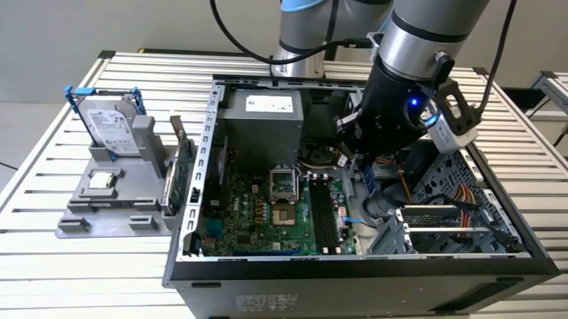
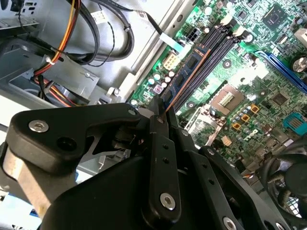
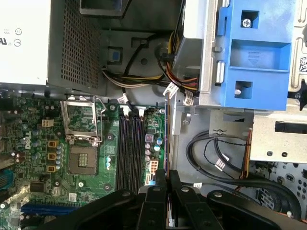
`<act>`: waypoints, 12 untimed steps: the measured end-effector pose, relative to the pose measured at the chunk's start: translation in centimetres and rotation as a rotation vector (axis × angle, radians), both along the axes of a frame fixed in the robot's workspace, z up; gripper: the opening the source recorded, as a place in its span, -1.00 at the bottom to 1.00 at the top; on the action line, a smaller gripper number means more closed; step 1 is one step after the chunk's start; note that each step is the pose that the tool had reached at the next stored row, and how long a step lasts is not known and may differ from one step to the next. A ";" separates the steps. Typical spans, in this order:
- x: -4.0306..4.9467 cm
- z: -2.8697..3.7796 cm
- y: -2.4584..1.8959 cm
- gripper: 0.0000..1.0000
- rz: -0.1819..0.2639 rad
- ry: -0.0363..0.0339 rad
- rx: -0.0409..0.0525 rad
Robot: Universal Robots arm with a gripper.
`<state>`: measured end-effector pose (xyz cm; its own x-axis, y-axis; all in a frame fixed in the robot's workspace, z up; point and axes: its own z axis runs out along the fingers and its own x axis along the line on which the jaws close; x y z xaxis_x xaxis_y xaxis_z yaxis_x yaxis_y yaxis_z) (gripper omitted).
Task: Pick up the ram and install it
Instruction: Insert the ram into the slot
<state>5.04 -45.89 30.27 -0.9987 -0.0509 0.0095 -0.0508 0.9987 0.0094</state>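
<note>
Gripper (image 1: pixel 366 174) is sitting inside the open PC case (image 1: pixel 191 219), right of centre in the exterior view, above the motherboard (image 1: pixel 257 212). Fingers (image 2: pixel 163 143) are pressed together on the ram (image 1: pixel 369 178), pinching it by its flat faces. In the exterior view the stick is hanging with its flat face seen at a slant, as a thin bluish strip below the gripper. In the second wrist view the ram (image 2: pixel 184 79) is running from the fingertips up toward the memory slots (image 2: pixel 211 52); in the first wrist view it is a thin dark edge (image 3: pixel 166 153) just beside the slots (image 3: pixel 130 148), toward the drive cage side.

Whether it is already touching a slot: cannot tell.

Handling, as I judge it: very light, stiff, thin board. Fragile against bending or twisting, and the chips and contact edge shouldn't take load. The faces look smooth, so it could pivot in a narrow pinch. Best hold is across the flat faces near the upper long edge, about mid-length, contacts kept free.

Hard drive (image 1: pixel 114 129) is standing in the grey fixture (image 1: pixel 111 212) on the bench (image 1: pixel 53 259), left of the case.
</note>
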 end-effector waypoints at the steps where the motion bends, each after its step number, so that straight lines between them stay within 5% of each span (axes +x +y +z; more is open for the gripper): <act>1: -0.01 -0.03 0.00 -1.00 0.000 -0.0001 0.0000; 12: -0.09 -0.45 0.00 -1.00 0.000 -0.0017 0.0001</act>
